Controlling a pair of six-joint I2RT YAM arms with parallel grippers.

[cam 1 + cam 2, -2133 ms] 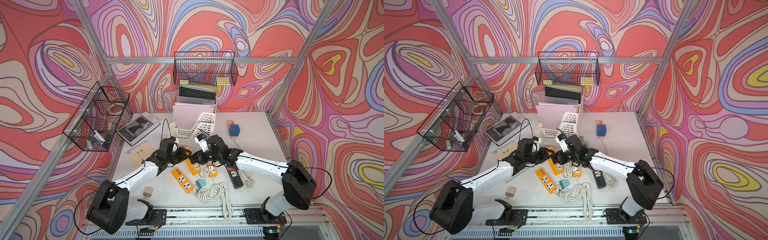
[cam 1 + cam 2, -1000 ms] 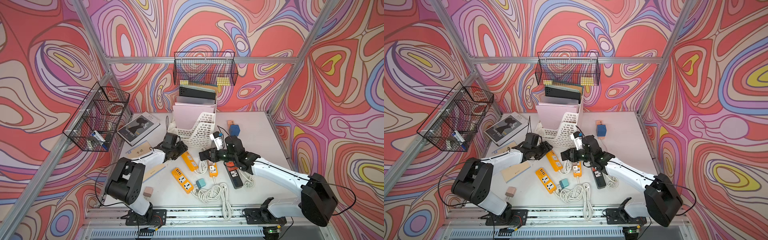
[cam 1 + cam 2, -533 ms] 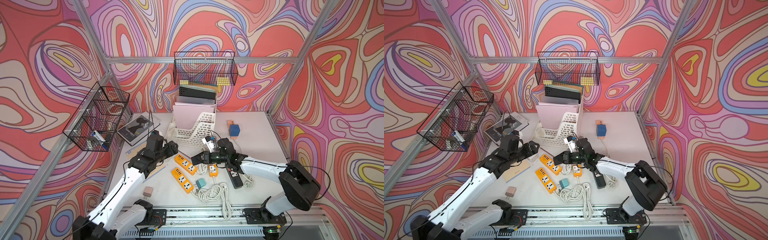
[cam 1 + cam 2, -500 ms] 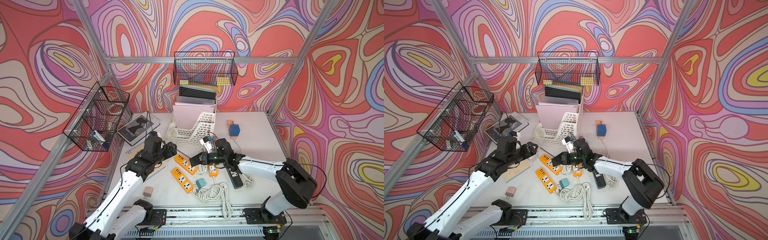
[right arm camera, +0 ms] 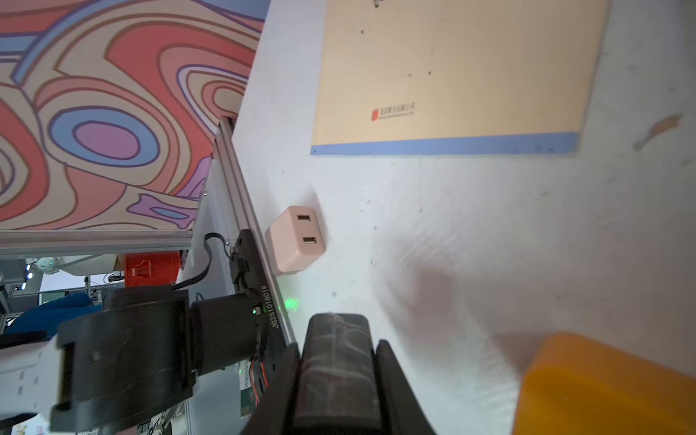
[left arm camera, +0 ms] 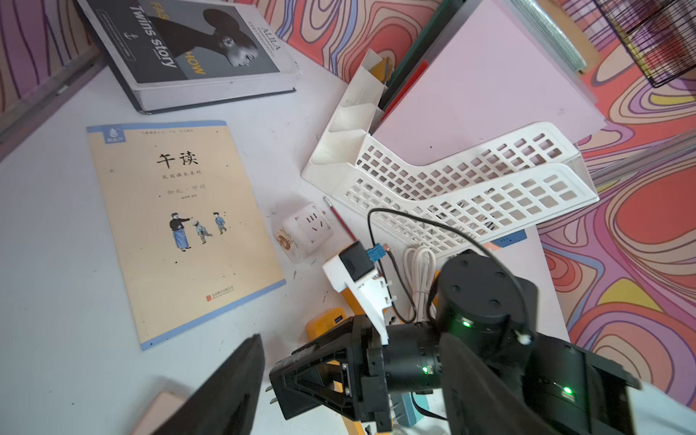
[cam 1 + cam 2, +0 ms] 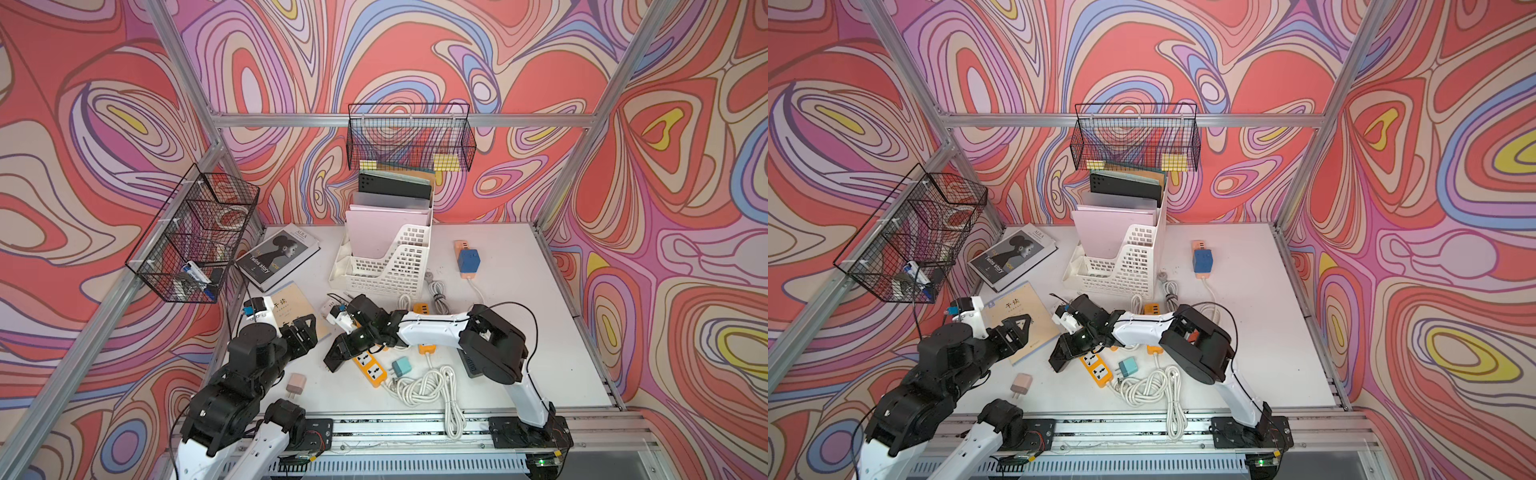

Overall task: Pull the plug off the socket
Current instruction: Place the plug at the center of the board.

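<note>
Two hands: my right hand [image 7: 333, 362] is clamped on the black plug [image 5: 335, 376], whose prongs are clear of the orange power strip [image 7: 369, 366] just beside it on the counter [image 7: 552, 353]; my left hand [image 7: 310, 329] hangs empty, fingers apart, by the booklet [image 7: 293, 309]

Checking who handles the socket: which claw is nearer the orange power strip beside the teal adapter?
Right. The right claw, shut on a black plug, sits at the end of the orange power strip; the left claw hangs open farther off, over the beige booklet.
</note>
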